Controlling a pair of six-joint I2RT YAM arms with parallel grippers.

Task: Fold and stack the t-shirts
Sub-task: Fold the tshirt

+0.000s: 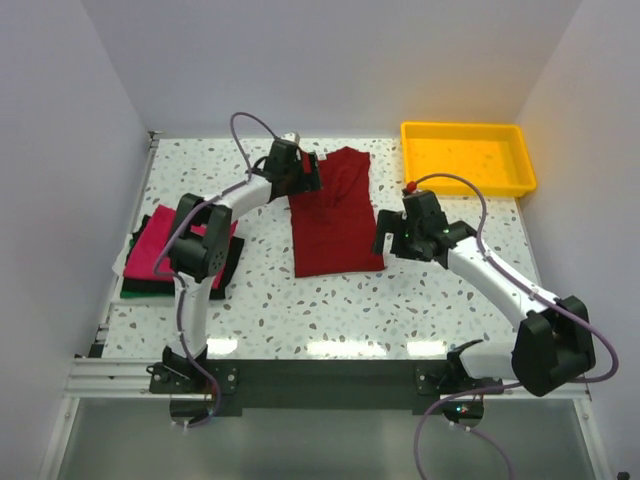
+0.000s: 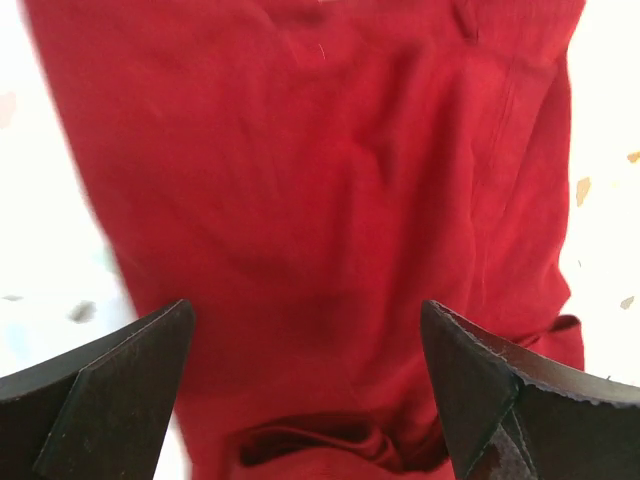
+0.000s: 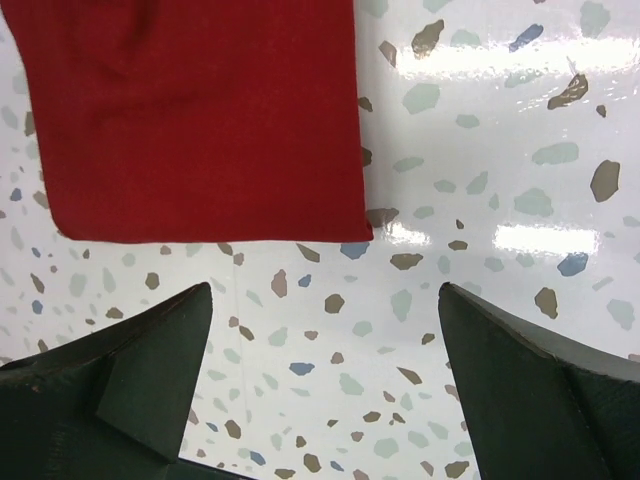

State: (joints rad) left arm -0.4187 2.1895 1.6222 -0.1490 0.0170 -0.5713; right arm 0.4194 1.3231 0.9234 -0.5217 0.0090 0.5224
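The dark crimson t-shirt (image 1: 335, 215) lies flat mid-table, folded into a long strip. My left gripper (image 1: 303, 175) is open over its far left part. In the left wrist view the open left gripper (image 2: 305, 330) hovers over the red cloth (image 2: 320, 180), with a small fold near the bottom edge. My right gripper (image 1: 384, 240) is open beside the shirt's near right corner. In the right wrist view the open right gripper (image 3: 325, 300) is over bare table, just short of the shirt's corner (image 3: 200, 110). A folded magenta-pink shirt (image 1: 160, 243) tops dark folded shirts (image 1: 150, 290) at the left.
A yellow plastic tray (image 1: 467, 180) stands at the back right. White walls enclose the back and both sides. The speckled tabletop (image 1: 400, 300) shows between the shirt and the arm bases.
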